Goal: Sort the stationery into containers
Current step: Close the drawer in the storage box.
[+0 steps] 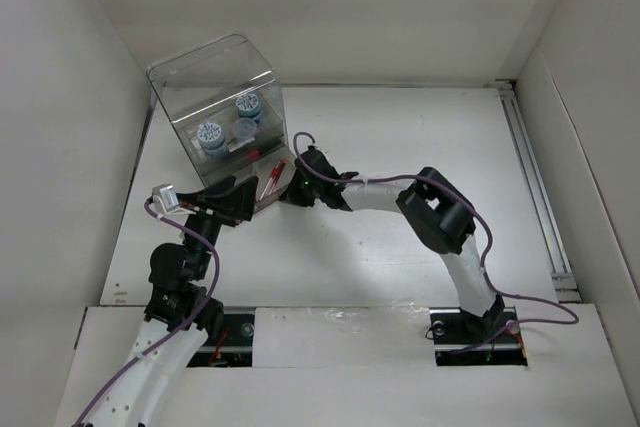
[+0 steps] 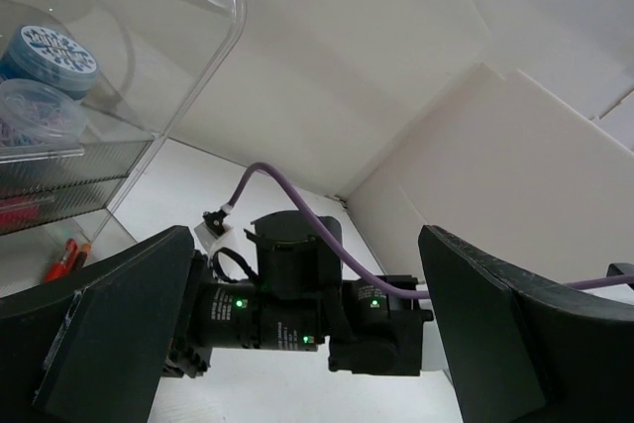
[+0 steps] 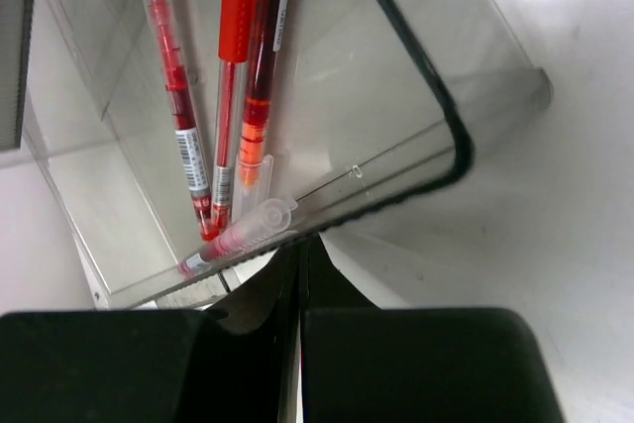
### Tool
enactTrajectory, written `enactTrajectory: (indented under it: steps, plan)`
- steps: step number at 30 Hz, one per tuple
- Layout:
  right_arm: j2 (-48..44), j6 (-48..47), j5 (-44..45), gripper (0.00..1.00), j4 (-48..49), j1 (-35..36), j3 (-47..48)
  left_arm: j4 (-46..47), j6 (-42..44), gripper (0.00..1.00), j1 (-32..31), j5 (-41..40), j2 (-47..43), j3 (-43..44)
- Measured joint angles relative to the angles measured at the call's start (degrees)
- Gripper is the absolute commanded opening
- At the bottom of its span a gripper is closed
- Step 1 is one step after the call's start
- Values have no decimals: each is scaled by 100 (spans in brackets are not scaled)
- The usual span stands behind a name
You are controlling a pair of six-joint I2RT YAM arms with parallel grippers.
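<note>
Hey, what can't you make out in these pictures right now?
- Red pens: right wrist view, upper ends cut off by the top edge.
- Rolls: top view, label print too small to read.
- Right gripper: shut, but its own fingers hide whether it touches the drawer; in the top view its wrist covers the tips.

- I get bright, even light overhead; soft shadows on the bench point(image 1: 400, 147).
- Glare streaks the clear box point(image 2: 149, 37).
- My right end effector point(image 3: 300, 264) looks blurred up close.
</note>
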Motion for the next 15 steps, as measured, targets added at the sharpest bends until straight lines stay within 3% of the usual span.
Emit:
enactTrajectory:
  steps: [15]
  plan:
    - [800,11,-138,2,-76,-35,1161,2,0,97,0,2,0,0]
